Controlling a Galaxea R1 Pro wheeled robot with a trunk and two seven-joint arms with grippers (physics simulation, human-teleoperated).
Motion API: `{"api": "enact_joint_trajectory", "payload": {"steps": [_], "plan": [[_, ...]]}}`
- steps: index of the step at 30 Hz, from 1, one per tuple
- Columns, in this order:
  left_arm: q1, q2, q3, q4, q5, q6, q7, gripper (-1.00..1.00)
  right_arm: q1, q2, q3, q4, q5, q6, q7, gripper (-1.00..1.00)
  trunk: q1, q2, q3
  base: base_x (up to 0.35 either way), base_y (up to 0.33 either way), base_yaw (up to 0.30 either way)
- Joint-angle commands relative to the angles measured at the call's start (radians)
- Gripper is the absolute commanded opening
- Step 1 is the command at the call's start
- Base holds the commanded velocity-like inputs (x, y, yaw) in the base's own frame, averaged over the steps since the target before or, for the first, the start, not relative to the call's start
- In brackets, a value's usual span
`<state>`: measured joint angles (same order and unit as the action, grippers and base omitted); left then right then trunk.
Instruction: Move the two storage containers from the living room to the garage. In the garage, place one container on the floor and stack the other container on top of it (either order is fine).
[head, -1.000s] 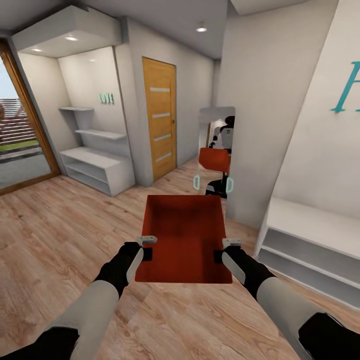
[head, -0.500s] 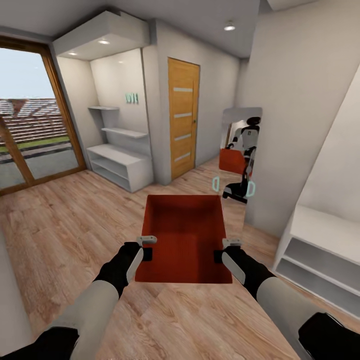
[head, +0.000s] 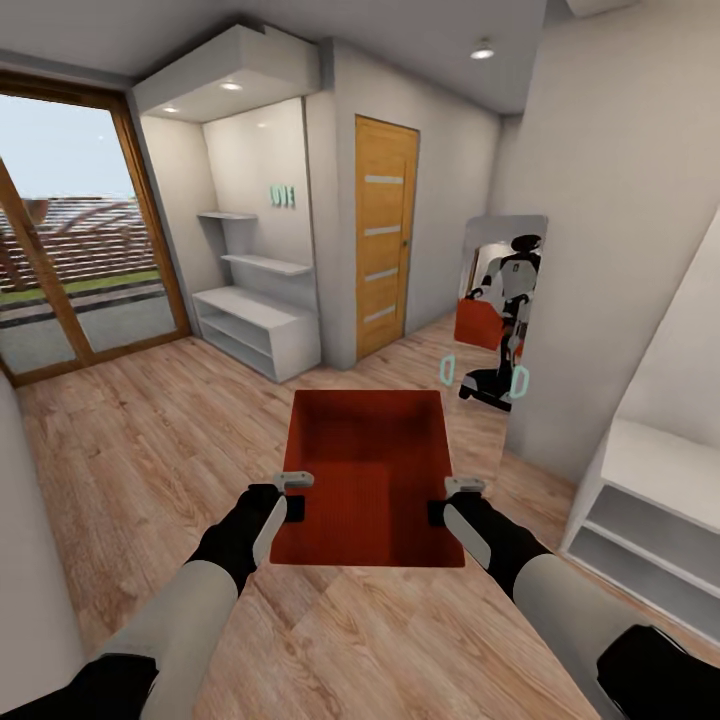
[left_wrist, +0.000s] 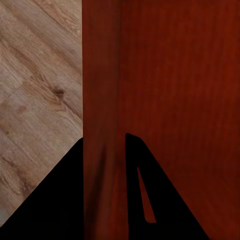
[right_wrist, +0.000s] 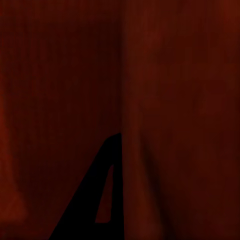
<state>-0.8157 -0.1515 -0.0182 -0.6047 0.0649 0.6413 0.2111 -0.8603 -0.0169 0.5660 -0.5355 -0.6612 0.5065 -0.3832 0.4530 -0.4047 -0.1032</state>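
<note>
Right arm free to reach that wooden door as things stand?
Probably not. The right gripper is shut on the container, the left gripper holds the other wall, and the door stands well ahead.

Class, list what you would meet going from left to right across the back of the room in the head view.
Glass door → white shelf unit → wooden door → mirror → white bench shelf.

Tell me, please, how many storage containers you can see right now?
1. The storage container is held over the wood floor, between the left gripper and right gripper; the mirror reflects it. A second may be elsewhere.
</note>
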Motion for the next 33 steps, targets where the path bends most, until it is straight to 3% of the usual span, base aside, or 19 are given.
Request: {"api": "enact_joint_trajectory", "payload": {"steps": [1, 33], "plan": [[0.0, 0.001, 0.004, -0.001, -0.034, 0.012, 0.019, -1.0, -0.002, -0.049, -0.024, -0.003, 0.038, -0.086, -0.054, -1.0, 0.001, -0.002, -0.002, 0.121, 0.0, 0.001], [0.0, 0.001, 0.004, -0.001, -0.034, 0.012, 0.019, -1.0, -0.002, -0.049, -0.023, -0.003, 0.038, -0.086, -0.054, -1.0, 0.001, -0.002, -0.002, 0.309, 0.068, 0.0]]}}
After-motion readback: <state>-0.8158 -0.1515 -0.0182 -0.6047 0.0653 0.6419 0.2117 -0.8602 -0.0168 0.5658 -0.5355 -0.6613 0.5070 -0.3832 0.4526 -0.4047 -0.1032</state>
